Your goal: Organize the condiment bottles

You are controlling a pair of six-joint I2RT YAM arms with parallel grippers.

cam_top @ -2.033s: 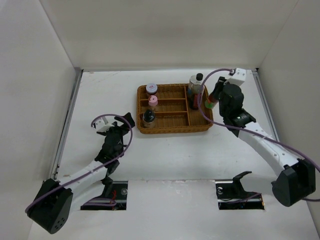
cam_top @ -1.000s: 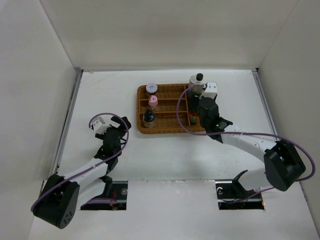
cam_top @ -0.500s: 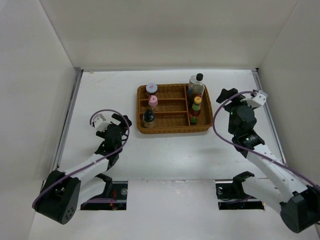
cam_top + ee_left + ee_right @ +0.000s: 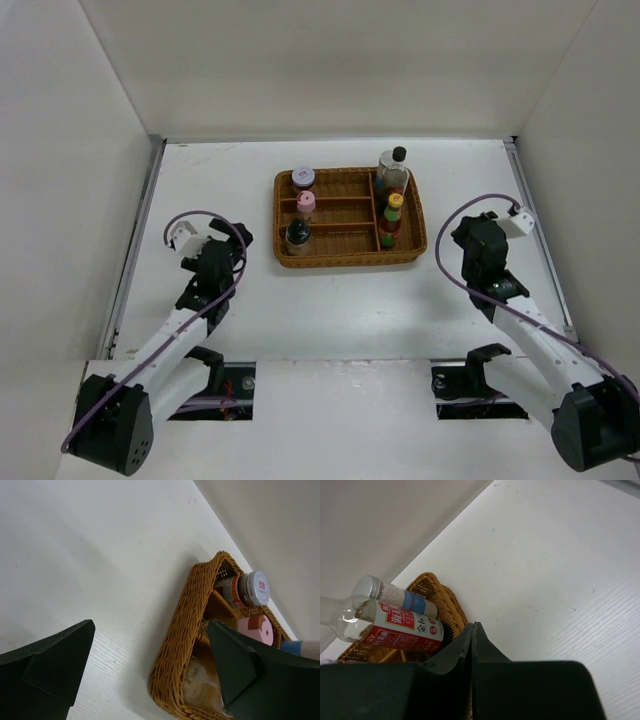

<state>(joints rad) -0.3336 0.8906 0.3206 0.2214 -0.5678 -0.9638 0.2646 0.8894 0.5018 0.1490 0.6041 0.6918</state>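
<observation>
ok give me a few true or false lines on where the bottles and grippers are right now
1. The red bottle is in the basket. True.
2. The right gripper holds the red bottle. False: it is shut on nothing and is apart from the basket.
3. The left gripper is open. True.
4. The pink jar shares a compartment with the red bottle. False: it sits in the middle compartment on the opposite side of the basket.
</observation>
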